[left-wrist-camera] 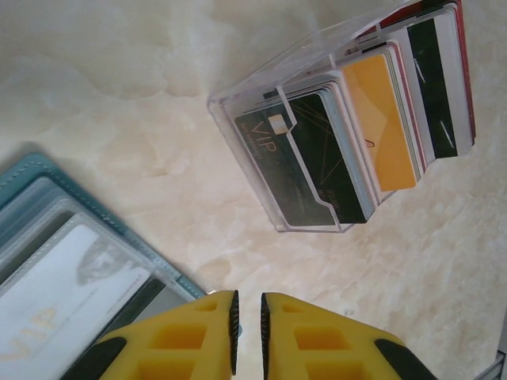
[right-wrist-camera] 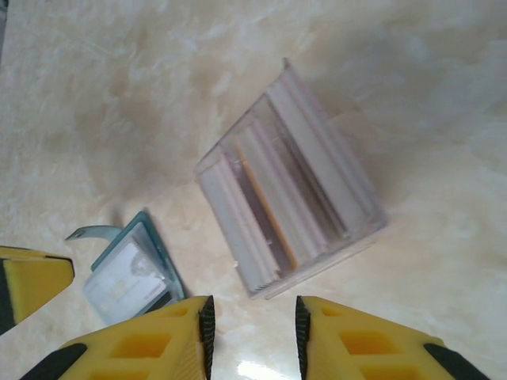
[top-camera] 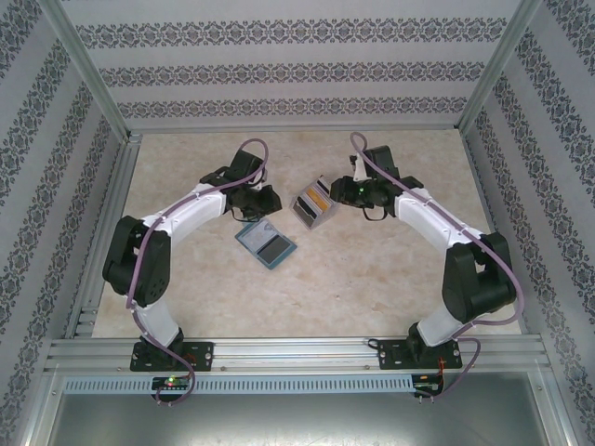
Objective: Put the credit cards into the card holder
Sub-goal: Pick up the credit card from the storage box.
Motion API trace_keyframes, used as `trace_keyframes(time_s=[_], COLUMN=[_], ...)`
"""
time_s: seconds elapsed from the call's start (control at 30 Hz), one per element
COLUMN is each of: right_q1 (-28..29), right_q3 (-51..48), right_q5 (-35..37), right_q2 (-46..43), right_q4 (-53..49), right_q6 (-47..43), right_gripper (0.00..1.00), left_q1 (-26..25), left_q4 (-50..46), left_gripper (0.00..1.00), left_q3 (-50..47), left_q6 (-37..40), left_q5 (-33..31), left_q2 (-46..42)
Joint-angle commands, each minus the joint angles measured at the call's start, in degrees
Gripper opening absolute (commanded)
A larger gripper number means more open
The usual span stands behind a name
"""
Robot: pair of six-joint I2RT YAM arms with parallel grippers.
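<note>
While both arms hang over the middle of the table (top-camera: 372, 279), the credit cards (left-wrist-camera: 380, 119) stand packed in tiers in the clear tray (left-wrist-camera: 245, 99). The teal card holder (top-camera: 266, 244) lies open at the tray's seven o'clock, with a pale card under one sleeve. The left gripper (left-wrist-camera: 249, 317), at the holder's twelve o'clock, has its jaws nearly together and empty. The right gripper (right-wrist-camera: 252, 324), at the tray's three o'clock, has its jaws apart, also empty. My worry is the tight packing: a pinch could lift two cards at once or shove the light tray sideways.
</note>
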Motion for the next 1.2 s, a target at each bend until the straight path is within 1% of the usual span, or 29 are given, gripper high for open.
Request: trace_keyframes(time_s=[0.0,0.27,0.43,0.63,0.87,1.17], right_q1=[-1.89,-3.68,-4.6,-4.71,-4.71,-4.48], right_q3=[1.29,5.28,8.64,14.65,20.38,25.78], right_q5=[-2.11,-2.75,-3.1,-4.77,-5.74,-4.95], right_q2=[-0.22,4.1,7.48,12.8,18.22,23.59], right_q4=[-3.37,-8.3,-10.24,-13.49,-15.69,-17.43], right_q6=[-3.01,-6.91,-8.44,-9.98,-11.0,-12.55], right_gripper=[0.36,0.38,0.39,0.41,0.43,0.44], left_q1=[-1.0,-1.99,-3.05,-4.13,-4.63,-4.7], left_q4=[4.31,8.55,8.53,9.87,9.18,9.59], left_gripper=[0.19,0.2,0.2,0.21,0.21,0.22], left_q3=[1.42,2.07,4.02,6.07,10.09,9.94], left_q6=[-1.9,-4.6,-5.15,-6.53,-6.48,-6.73], left_q5=[3.01,5.74,5.64,6.33,7.13,6.7], left_q2=[1.24,4.07,6.13,9.17,13.25,14.83])
